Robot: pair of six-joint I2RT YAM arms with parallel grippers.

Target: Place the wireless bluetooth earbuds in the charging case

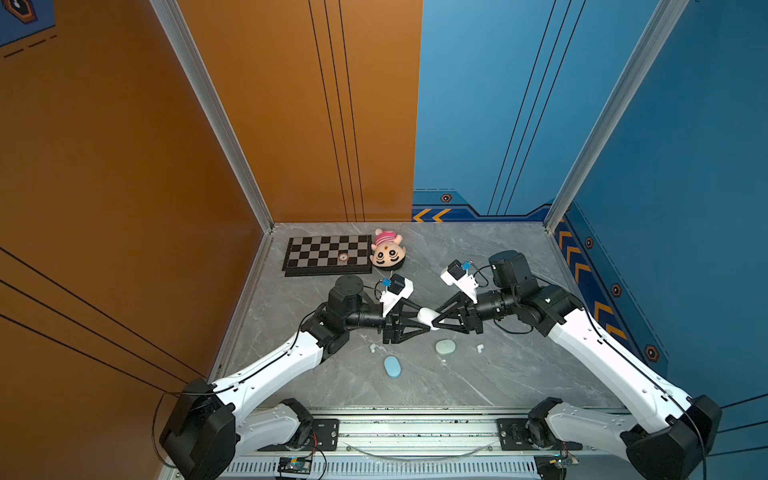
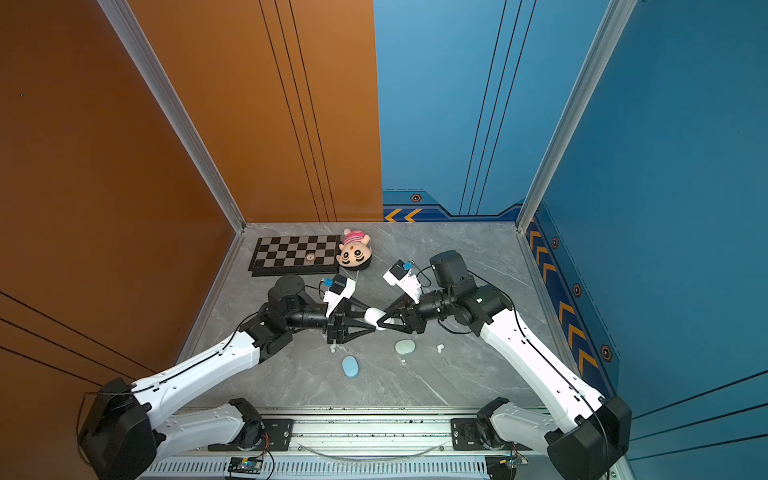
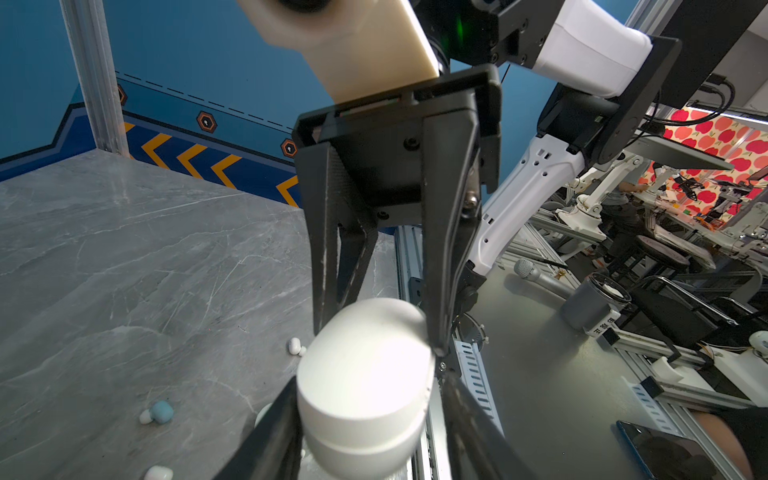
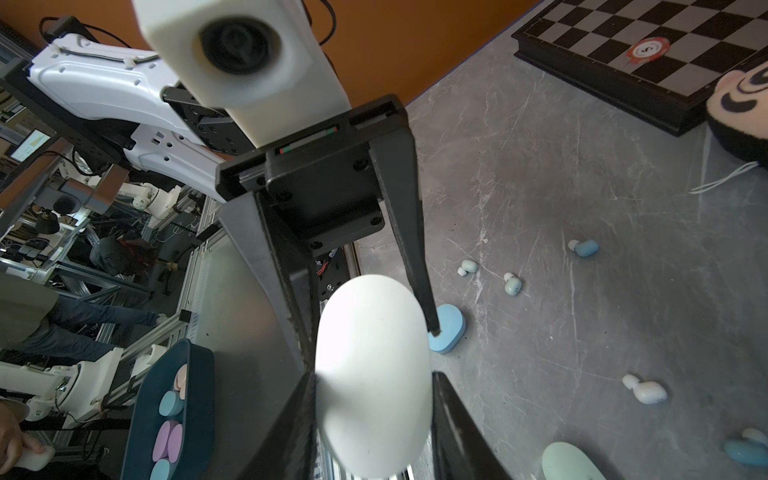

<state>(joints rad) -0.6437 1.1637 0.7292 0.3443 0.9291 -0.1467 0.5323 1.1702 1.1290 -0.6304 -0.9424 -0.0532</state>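
While the right pincer clamps the white charging case above the desk, the left pincer straddles it. Its grip is unclear.

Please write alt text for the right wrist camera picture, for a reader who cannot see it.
A white oval plastic charging case is gripped by the right pincer, while the left pincer, facing it, straddles the same case. Behind, on the grey marble-patterned table, lie loose small earbuds, a light blue oval case and a black-and-grey chessboard.
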